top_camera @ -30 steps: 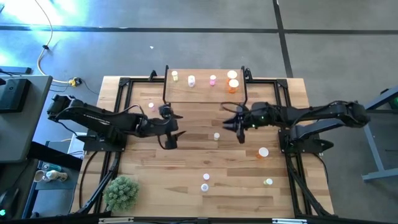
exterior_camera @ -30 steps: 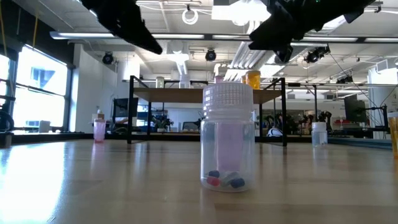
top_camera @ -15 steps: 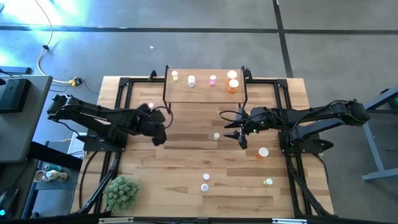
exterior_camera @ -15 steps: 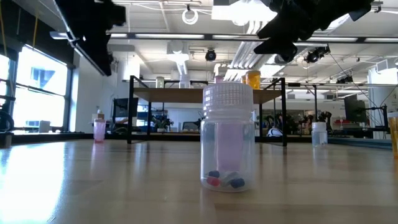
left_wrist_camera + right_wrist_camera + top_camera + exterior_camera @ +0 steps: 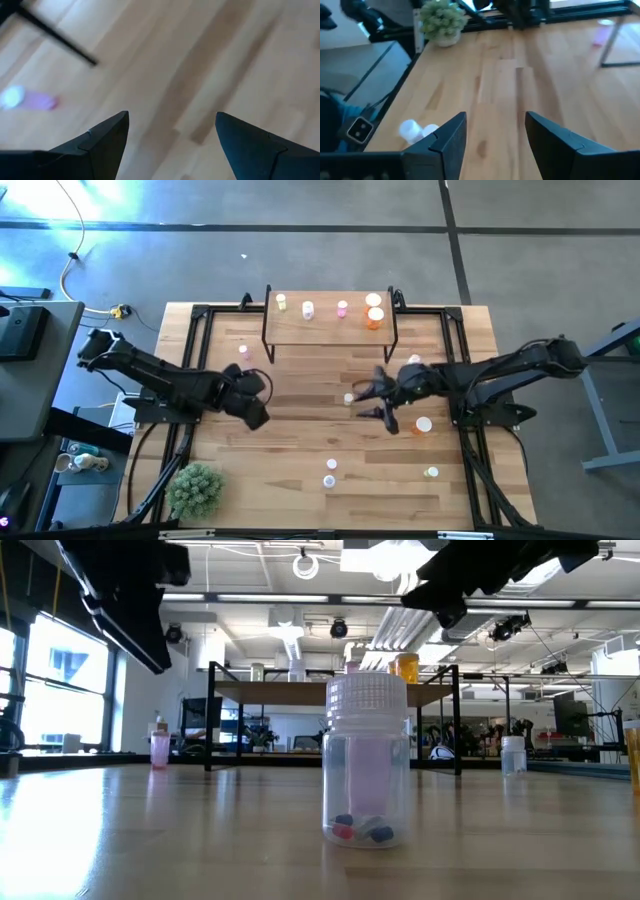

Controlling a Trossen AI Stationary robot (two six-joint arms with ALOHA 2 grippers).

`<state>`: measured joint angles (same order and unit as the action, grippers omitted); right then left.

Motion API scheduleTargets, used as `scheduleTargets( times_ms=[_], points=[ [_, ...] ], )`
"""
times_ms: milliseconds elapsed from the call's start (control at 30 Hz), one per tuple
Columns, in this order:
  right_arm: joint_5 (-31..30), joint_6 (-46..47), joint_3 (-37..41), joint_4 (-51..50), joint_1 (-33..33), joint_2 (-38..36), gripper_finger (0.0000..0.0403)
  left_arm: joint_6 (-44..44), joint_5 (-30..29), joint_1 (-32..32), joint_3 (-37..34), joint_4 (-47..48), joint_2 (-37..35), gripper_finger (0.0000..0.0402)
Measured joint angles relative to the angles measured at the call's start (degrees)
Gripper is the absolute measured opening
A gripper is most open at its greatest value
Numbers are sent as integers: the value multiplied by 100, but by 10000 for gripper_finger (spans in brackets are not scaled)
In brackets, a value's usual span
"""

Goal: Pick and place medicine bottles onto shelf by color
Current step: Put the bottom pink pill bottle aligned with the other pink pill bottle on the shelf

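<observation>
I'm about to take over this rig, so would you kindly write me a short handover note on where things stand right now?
Left gripper: open, empty, above the table's left-centre.
Right gripper: open, empty, beside a small white-capped bottle at mid-table.
Done: five bottles on the shelf — yellow-green, lavender, pink, two orange.
Left on the table: pink bottle by the shelf's left leg, orange bottle, green bottle, two pale bottles near the front, one white-capped bottle behind the right arm.
</observation>
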<state>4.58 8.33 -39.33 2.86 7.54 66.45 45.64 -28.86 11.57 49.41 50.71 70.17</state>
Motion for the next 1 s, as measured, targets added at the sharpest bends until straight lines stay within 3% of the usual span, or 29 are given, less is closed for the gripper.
scheduleTargets(
  times_ms=[300,533,700,1000],
  points=[
    [-17,181,2,1052,541,887,194,-234,-15,403,0,-610,0,289],
    [212,164,2,2458,820,1757,193,-235,2,428,0,-901,0,289],
    [661,-305,2,2933,922,2217,193,-235,28,428,0,-904,0,289],
    [817,-849,2,3866,1043,3095,193,-233,26,428,0,-913,0,289]
  ],
)
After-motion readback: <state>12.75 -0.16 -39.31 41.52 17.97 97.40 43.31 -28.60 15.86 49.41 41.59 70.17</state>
